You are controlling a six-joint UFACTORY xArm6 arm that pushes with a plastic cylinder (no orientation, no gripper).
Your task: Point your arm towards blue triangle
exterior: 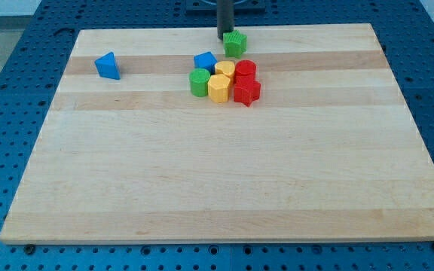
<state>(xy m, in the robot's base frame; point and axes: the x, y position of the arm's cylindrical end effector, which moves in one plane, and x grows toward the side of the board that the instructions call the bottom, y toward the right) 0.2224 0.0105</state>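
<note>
The rod above my tip (224, 38) runs out of the view's top edge, so its upper length and the arm carrying it are cut off. Just below and to the right of my tip, the yellow block (225, 70) in the cluster is partly covered by the yellow hexagonal block (218, 87) in front of it; it looks perhaps heart-shaped. The red cylinder (246, 70) beside it has its base hidden behind the red block (246, 91), whose own shape is hard to make out.

My tip (224, 38) at board (202, 181) top edge, touching green block (236, 44). Blue triangle (108, 66) far left, alone. Cluster below tip: blue cube (204, 60), green cylinder (199, 83), yellow blocks (220, 86), red blocks (246, 89).
</note>
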